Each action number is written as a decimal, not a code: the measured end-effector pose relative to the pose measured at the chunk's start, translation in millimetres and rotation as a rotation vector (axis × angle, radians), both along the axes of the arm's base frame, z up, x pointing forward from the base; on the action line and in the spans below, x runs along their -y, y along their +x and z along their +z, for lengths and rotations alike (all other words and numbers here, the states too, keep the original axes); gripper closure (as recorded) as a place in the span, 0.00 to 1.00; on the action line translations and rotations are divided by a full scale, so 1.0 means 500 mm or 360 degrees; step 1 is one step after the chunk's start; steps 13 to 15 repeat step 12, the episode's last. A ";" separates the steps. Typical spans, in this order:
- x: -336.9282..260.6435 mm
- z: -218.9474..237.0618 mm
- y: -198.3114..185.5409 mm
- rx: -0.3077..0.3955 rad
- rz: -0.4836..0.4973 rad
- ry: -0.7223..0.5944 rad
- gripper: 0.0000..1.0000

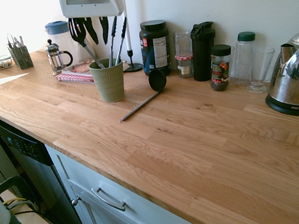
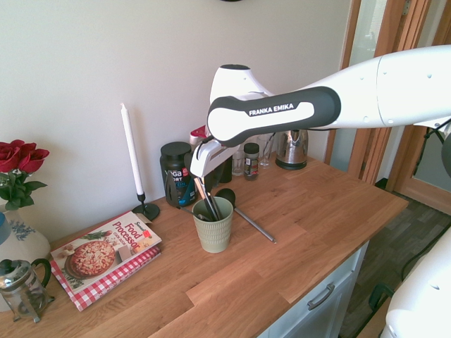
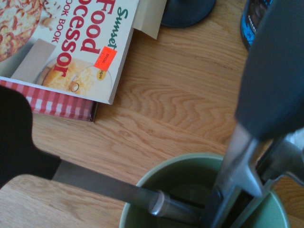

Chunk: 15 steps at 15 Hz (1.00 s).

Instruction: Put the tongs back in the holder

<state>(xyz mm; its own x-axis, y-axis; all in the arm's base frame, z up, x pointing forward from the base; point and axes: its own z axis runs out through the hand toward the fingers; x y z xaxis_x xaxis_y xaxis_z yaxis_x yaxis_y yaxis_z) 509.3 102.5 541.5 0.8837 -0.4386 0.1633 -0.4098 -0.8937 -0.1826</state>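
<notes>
Grained oak worktop (image 1: pixel 209 137) | ribbed green holder (image 1: pixel 108 81) | slim metal tongs (image 1: pixel 117 40) inside | hand (image 1: pixel 91 32) grip unclear

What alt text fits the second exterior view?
A white robot arm's gripper hangs over a sage-green ribbed cup holding dark metal tongs on a wooden counter, with a black ladle lying behind.

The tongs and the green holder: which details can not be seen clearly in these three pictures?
- The tongs: their lower ends are hidden inside the holder in every view.
- The gripper: in the first exterior view the top edge cuts it off; in the second its own body hides the jaws.
- Wrist view: the utensil handles are blurred, too close to the camera.
- The jar labels are too small to read.
</notes>
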 end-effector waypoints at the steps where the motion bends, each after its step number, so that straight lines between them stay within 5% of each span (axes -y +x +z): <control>1: 0.000 0.012 -0.007 0.0008 0.0001 -0.0001 0.00; 5: 0.019 0.079 -0.057 -0.0008 -0.0036 -0.0038 0.00; 7: 0.061 0.092 -0.088 -0.0136 -0.0167 -0.0099 0.00; 12: 0.211 -0.034 -0.167 -0.0335 -0.0410 -0.0084 0.00; 15: 0.211 -0.034 -0.167 -0.0335 -0.0410 -0.0084 0.00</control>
